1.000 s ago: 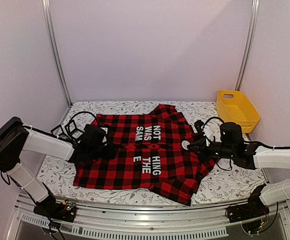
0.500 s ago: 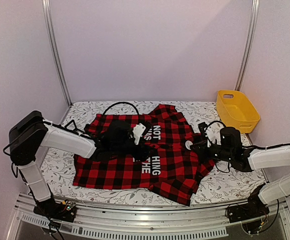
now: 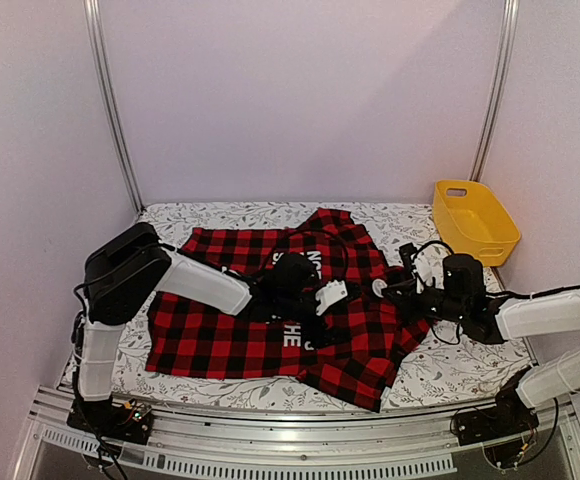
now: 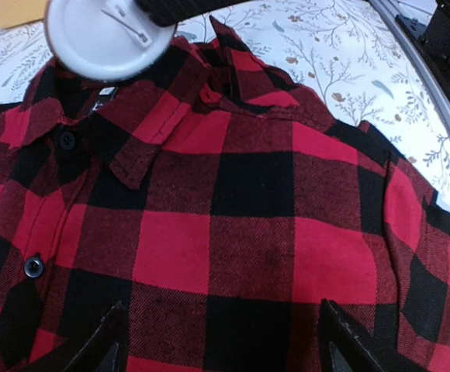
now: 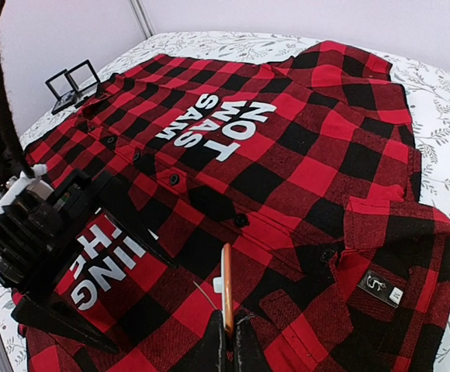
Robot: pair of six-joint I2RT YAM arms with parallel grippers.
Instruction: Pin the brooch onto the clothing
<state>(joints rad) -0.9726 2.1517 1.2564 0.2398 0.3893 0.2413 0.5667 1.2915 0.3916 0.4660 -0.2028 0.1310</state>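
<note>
looking down on a table (image 3: pixel 430 375) covered in a pale cloth printed with leaves. lying flat over most of it, a red-and-black checked shirt (image 3: pixel 200 335), collar toward the right arm's side, white block letters running across the front and partly hidden under the left arm (image 3: pixel 205 285). sitting at the far right corner of the table, well apart from the shirt, a yellow basket (image 3: pixel 475 222). reaching in from the left over the middle of the shirt, the left gripper (image 4: pixel 225 350), hovering low over the cloth below the collar, fingers (image 4: pixel 102 353) standing wide apart and holding nothing. coming in over the shirt's right edge, the right gripper (image 5: pixel 229 350), fingers pressed together and pinching the brooch (image 4: pixel 105 39) by its rim. hanging close by the collar, between the two grippers, that brooch: a small white round disc, its back and metal pin facing the left wrist camera, appearing edge-on from the right wrist; touching the cloth or not, impossible to tell. resting on the table just off the shirt's far edge on the left arm's side, a small black wire frame (image 5: pixel 74 84). dotting the shirt front, small dark buttons (image 4: pixel 32 266). sitting near the right gripper, a tiny black label (image 5: pixel 380 288) sewn to the shirt.
</note>
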